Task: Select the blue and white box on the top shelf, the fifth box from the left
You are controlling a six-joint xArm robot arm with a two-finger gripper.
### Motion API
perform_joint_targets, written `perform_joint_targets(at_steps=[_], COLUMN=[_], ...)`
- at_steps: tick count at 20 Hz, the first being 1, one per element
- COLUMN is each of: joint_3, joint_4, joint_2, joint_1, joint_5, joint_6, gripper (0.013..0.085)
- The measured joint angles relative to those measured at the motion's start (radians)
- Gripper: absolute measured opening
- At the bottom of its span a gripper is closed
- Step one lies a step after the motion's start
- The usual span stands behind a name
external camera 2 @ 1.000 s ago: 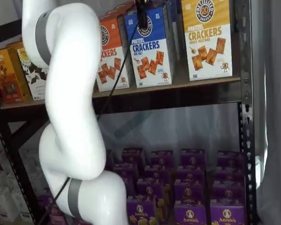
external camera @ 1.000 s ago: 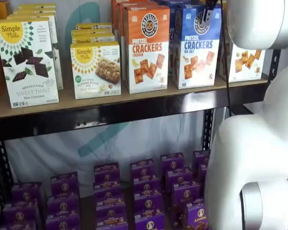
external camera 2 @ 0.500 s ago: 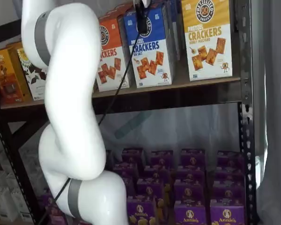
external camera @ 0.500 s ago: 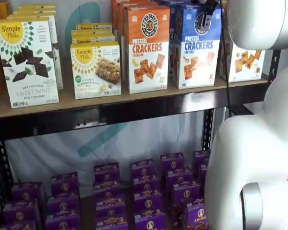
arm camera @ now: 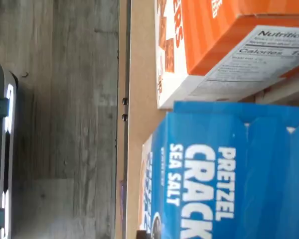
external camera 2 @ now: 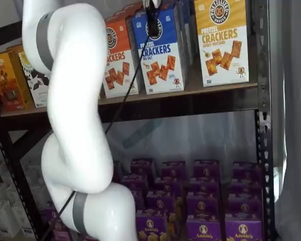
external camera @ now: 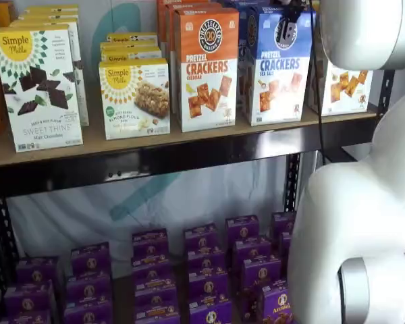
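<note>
The blue and white box stands on the top shelf in both shelf views (external camera: 278, 74) (external camera 2: 161, 57), blue on top, with "PRETZEL CRACKERS SEA SALT" on it. The top shelf is a tan board with a black front rail (external camera: 189, 143) (external camera 2: 210, 88). My gripper (external camera: 288, 27) (external camera 2: 152, 22) hangs at the box's upper edge. One black finger lies over the round logo on the box's front face; the other finger is hidden. The wrist view shows the blue box (arm camera: 229, 174) close up, with the shelf board (arm camera: 139, 74) beside it.
An orange-topped cheddar carton (external camera: 206, 67) (external camera 2: 118, 55) (arm camera: 214, 30) stands close on one side, a yellow-topped carton (external camera 2: 221, 40) on the other. Simple Mills boxes (external camera: 37, 88) stand further left. Purple boxes (external camera: 206, 270) fill the lower shelf. My white arm (external camera 2: 75, 100) stands before the shelves.
The black finger has come down a little over the front of the blue and white box, from its upper edge onto the logo. The box leans slightly differently.
</note>
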Motion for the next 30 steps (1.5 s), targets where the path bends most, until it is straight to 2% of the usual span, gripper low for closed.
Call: perform_joint_targets(at_steps=[1, 4, 11, 17, 30], joint_3=[0.0, 0.0, -0.022, 0.015, 0.202], joint_4=[0.0, 0.0, 0.01, 0.033, 0.036], joint_2=[0.0, -0.001, -0.006, -0.074, -0.274], joint_1=[0.0, -0.001, -0.007, -0.039, -0.132], joint_5=[0.0, 0.002, 0.061, 0.109, 0.164], joint_6=[0.0, 0.0, 0.001, -0.015, -0.103], gripper=[0.065, 0.057, 0.057, 0.057, 0.057])
